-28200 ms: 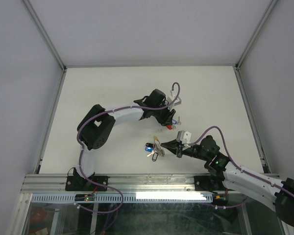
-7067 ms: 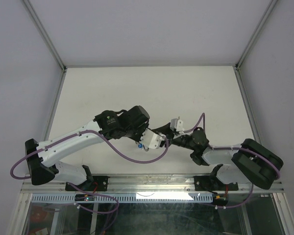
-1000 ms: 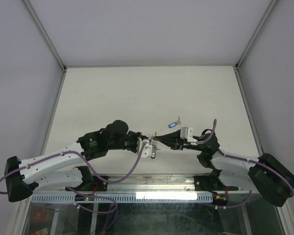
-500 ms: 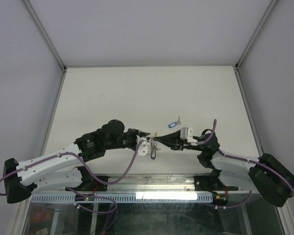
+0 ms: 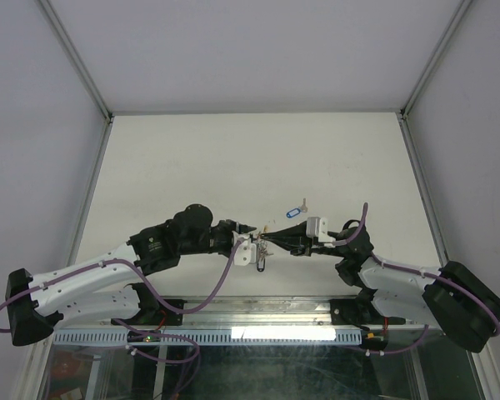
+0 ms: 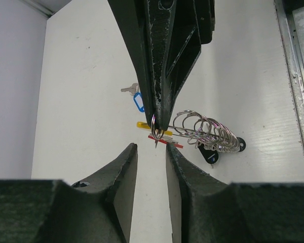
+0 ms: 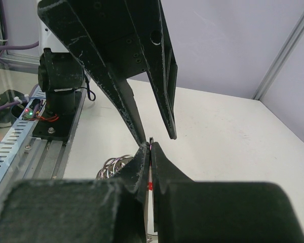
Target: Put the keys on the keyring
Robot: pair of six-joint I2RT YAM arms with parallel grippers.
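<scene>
My right gripper (image 5: 264, 238) is shut on the keyring (image 6: 205, 129) and holds it above the table by a small silvery loop (image 6: 157, 135). From the loop hang a silvery coiled bundle, a yellow piece (image 6: 146, 125), a red tag (image 6: 168, 143) and a black tag (image 6: 207, 154). In the right wrist view the pinched tips (image 7: 150, 147) hold the loop, and the coils (image 7: 113, 164) show to the left. My left gripper (image 5: 248, 234) is open and empty, its fingertips (image 6: 130, 152) just short of the loop. A blue-tagged key (image 5: 294, 212) lies loose on the table; it also shows in the left wrist view (image 6: 138, 101).
The white table (image 5: 192, 158) is walled on three sides by grey panels. A metal rail (image 5: 258, 310) runs along the near edge by the arm bases. Both arms meet over the near middle of the table.
My left gripper has shifted toward the near edge, closing in on the right gripper's tip. The right gripper still holds the keyring in the same place.
</scene>
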